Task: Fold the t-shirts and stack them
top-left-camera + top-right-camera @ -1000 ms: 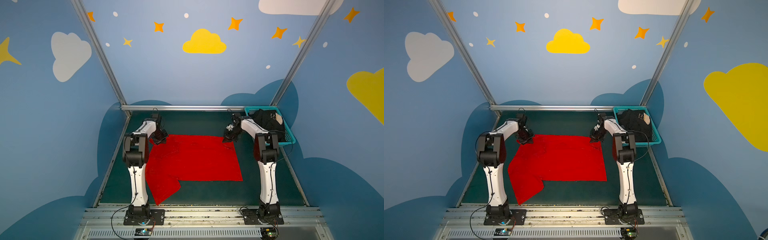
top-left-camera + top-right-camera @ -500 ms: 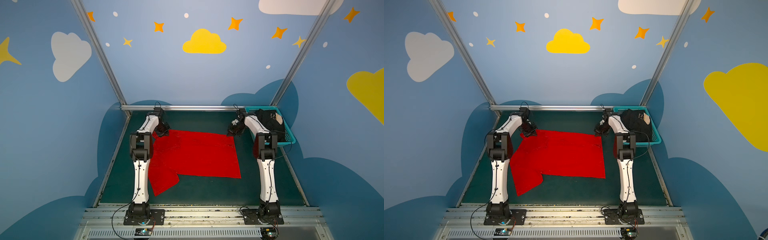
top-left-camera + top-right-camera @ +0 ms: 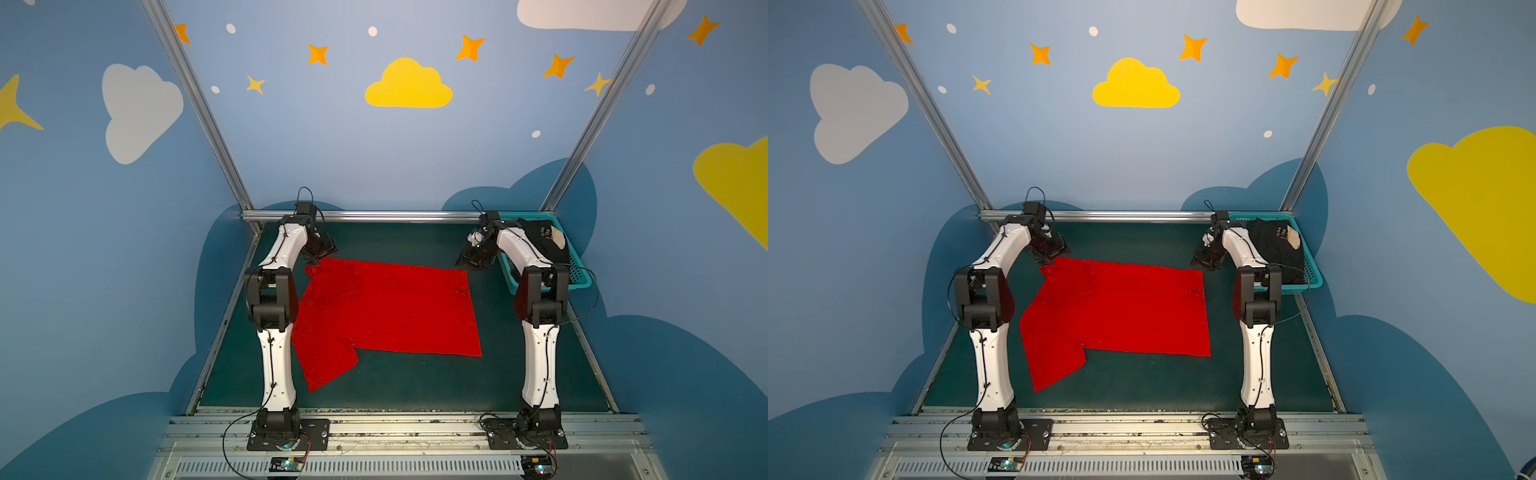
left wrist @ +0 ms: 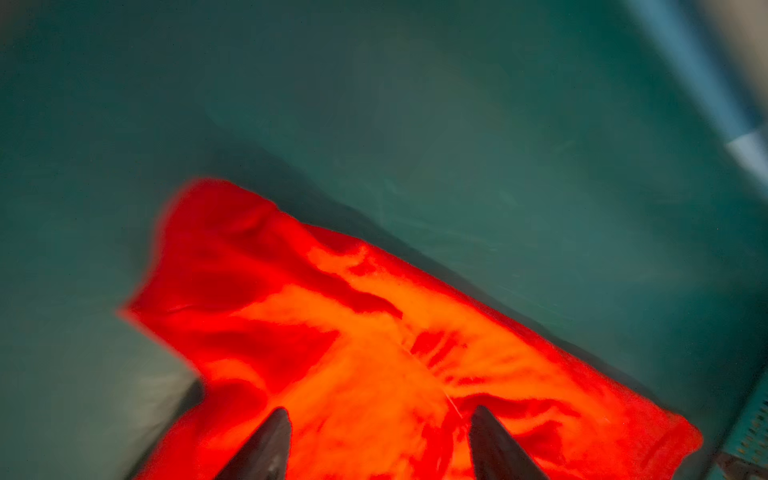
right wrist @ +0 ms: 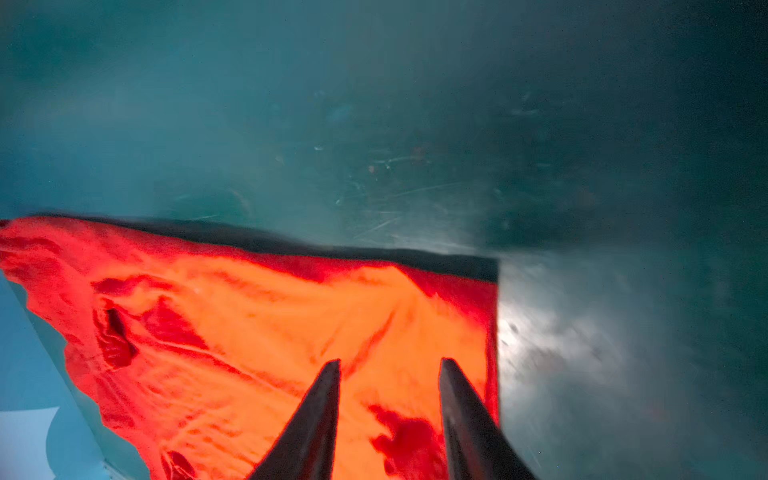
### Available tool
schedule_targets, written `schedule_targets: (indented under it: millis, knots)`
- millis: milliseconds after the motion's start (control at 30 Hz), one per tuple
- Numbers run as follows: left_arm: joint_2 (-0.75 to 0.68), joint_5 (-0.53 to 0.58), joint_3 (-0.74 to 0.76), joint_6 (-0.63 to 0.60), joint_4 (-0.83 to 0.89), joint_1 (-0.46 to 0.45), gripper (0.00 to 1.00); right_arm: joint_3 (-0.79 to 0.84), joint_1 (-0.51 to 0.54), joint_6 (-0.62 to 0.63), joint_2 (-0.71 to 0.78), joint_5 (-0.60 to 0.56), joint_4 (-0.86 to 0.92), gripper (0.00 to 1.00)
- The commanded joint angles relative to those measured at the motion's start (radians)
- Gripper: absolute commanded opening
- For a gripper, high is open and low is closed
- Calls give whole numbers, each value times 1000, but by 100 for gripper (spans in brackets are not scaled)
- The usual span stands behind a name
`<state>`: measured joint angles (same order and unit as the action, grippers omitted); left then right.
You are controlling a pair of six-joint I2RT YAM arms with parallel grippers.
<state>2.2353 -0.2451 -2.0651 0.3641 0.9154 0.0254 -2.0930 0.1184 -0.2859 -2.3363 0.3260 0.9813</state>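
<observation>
- At the far edge of the tabletop [image 3: 395, 390], the left pincer [image 4: 378, 409] hung with its fingers apart and nothing between them, just above the red t-shirt's [image 3: 395, 311] far left corner.
- The right pincer [image 5: 390, 360] was likewise parted and empty over the shirt's far right corner, close beside the teal basket [image 3: 582, 284].
- The red t-shirt lay spread almost flat across the middle of the tabletop, its sleeves trailing toward the near left corner, with some wrinkles at its far left; it was already folded in half lengthwise.
- The black t-shirts [image 3: 540, 245] sat heaped in the basket at the far right corner; how many, I could not tell.
- By my judgement the laying-out and the first fold looked done, while the other folds and the whole stack remained, so the task was at an early stage.
</observation>
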Motion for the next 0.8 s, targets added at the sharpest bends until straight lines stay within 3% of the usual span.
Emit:
schedule_targets:
  millis: [0, 200, 567, 667, 767]
  knots:
    - [-58, 58, 53, -42, 23, 66, 76, 52, -18, 47, 47, -54, 22, 50]
    - [-55, 7, 188, -55, -29, 139, 83, 105, -25, 52, 23, -57, 7, 56]
    - [68, -69, 213, -46, -91, 145, 84, 55, -7, 39, -74, 15, -4, 55]
    - [82, -96, 217, -32, -126, 145, 73, 11, 0, 36, -112, 22, 18, 42]
    - [107, -111, 198, -23, -141, 145, 50, -28, -1, 28, -142, 24, 36, 18]
